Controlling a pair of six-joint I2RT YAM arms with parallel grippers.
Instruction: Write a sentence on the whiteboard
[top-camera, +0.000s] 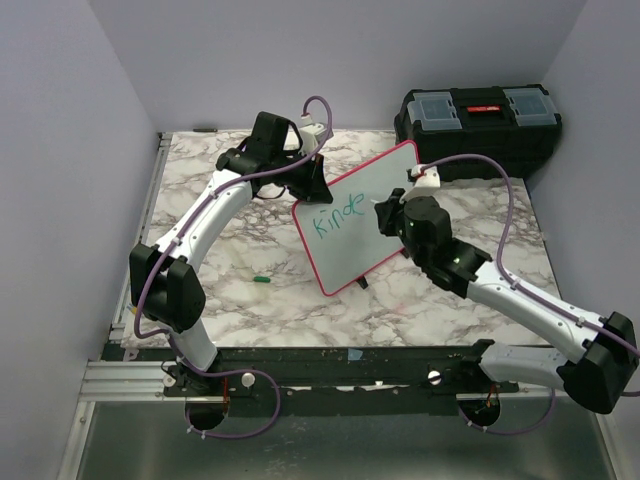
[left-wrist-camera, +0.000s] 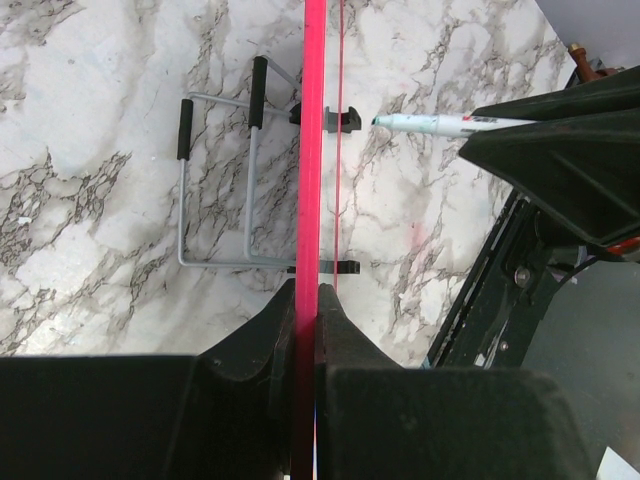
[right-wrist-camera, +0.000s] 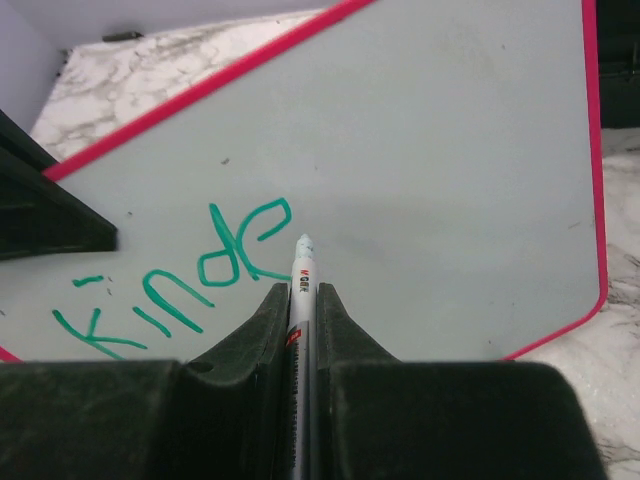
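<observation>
**Step in hand (judged).** Lettering the first word of the sentence (right-wrist-camera: 180, 290). The green strokes read "Kinde" so far, and most of the writing is not yet done.
- Press the tip lightly and evenly, because the board is only gripped at one edge and could swing away under a hard push.
- Start the next letter just right of the "e", on the same rising baseline.
- Leave the bare area under the word free for a second line.

**Items, near to far, placed from the whiteboard**

1. Green cap (top-camera: 261, 279): lying on the marble table (top-camera: 200, 170), off the whiteboard's near-left side and well apart from it.
2. Right gripper (right-wrist-camera: 302, 295): in front of the whiteboard's written face. Its jaws are pressed onto the barrel of the marker (right-wrist-camera: 301, 285), which points at the board. The tip is held off the board, a little right of the "e".
3. Whiteboard (top-camera: 385, 170): red-rimmed and propped at a tilt over the middle of the table, with its lower corner down near the table.
4. Left gripper (left-wrist-camera: 306, 300): at the whiteboard's far-left edge, jaws clamped tight on the red rim to steady the board.
5. Wire stand (left-wrist-camera: 225, 180): flat on the table behind the whiteboard.
6. Black toolbox (top-camera: 478, 125): beyond the whiteboard's far-right corner, apart from it.
</observation>
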